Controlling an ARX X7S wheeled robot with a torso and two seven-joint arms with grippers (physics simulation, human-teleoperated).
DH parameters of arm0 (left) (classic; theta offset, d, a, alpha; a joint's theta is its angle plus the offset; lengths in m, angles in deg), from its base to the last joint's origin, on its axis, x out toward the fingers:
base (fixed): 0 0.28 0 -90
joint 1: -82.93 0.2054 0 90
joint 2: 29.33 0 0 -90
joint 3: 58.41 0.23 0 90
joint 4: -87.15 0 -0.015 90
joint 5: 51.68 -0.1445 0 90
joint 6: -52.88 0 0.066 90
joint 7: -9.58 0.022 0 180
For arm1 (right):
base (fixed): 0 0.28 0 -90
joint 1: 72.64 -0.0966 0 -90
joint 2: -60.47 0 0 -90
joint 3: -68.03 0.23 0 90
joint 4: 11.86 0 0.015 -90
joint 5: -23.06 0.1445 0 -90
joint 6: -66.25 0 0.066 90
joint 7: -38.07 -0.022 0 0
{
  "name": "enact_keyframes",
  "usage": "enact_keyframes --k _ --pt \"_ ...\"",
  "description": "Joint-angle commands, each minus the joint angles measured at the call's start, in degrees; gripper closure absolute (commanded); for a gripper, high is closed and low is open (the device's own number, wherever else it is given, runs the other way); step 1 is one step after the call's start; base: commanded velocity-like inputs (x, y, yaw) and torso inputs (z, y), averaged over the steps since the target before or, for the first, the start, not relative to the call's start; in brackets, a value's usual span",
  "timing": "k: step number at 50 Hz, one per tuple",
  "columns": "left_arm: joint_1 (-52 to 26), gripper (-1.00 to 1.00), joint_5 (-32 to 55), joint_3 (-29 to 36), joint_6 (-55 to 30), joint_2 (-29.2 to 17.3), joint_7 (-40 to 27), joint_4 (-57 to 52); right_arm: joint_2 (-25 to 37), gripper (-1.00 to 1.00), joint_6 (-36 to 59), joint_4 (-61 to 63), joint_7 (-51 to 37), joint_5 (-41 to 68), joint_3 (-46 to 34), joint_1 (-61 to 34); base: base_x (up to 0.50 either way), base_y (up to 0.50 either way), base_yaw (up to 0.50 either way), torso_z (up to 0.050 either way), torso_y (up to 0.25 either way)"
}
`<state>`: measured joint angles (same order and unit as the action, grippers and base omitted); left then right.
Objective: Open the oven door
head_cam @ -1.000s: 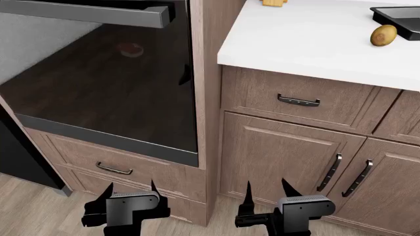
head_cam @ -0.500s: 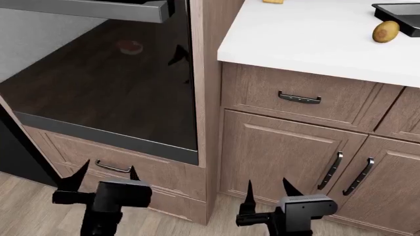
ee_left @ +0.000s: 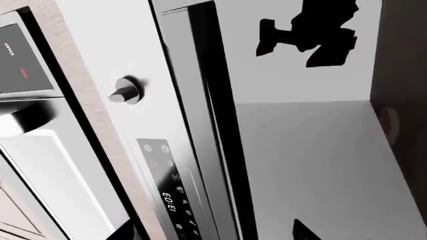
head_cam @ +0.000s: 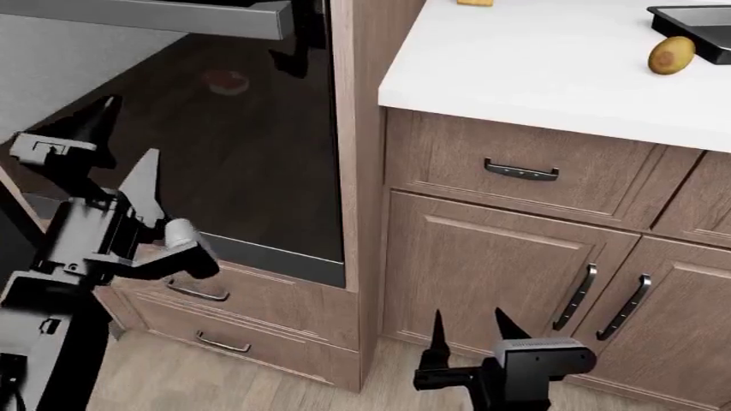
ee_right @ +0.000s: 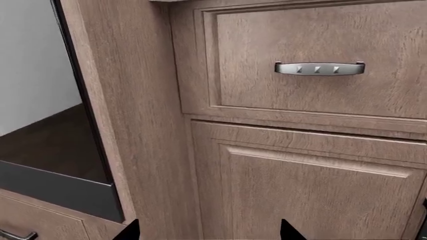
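I see brown wooden cabinets (head_cam: 491, 257) under a white countertop (head_cam: 537, 68), above a pale wood-plank floor (head_cam: 228, 381).

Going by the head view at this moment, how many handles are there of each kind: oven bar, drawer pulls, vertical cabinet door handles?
Oven door bar handle: 1
Drawer pulls: 3
Vertical cabinet door handles: 2
Total: 6
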<state>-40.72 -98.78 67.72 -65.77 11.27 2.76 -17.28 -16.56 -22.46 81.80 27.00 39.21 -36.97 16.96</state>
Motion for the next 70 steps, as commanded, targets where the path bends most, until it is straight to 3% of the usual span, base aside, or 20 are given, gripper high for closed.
enact_keyframes --k 1,15,18,23,51,62,70 --pt "-10.11 -1.00 -3.74 3.32 3.56 -2.96 6.99 3.65 0.16 -1.00 -0.12 0.31 -0.27 0.81 0.15 0.10 0.00 0.00 0.00 0.000 0.000" --pt "-19.48 -1.00 -2.10 5.57 7.45 2.30 13.85 9.07 0.43 -1.00 -0.23 0.28 -0.65 1.13 -0.15 0.07 0.00 0.00 0.00 0.000 0.000" --pt "-25.92 -1.00 -3.04 7.95 10.60 6.65 15.21 14.57 0.47 -1.00 -0.38 0.09 -0.66 1.31 -0.13 0.03 0.00 0.00 0.00 0.000 0.000" --pt "-28.73 -1.00 -3.33 8.86 11.61 9.04 15.67 17.23 0.58 -1.00 -0.29 0.28 -0.78 1.53 -0.26 0.03 0.00 0.00 0.00 0.000 0.000" --pt "-31.76 -1.00 -2.51 10.38 12.92 14.30 16.50 20.44 1.17 -1.00 -0.74 0.52 -1.31 2.11 -0.80 -0.20 0.00 0.00 0.00 0.000 0.000" --pt "-29.85 -1.00 -0.84 12.02 11.95 14.55 22.78 20.78 1.51 -1.00 -0.69 1.45 -1.76 2.50 -0.84 0.01 0.00 0.00 0.00 0.000 0.000" --pt "-29.63 -1.00 -0.25 11.93 11.39 15.23 23.28 21.41 1.62 -1.00 -0.55 1.65 -1.96 2.60 -1.09 -0.02 0.00 0.00 0.00 0.000 0.000"
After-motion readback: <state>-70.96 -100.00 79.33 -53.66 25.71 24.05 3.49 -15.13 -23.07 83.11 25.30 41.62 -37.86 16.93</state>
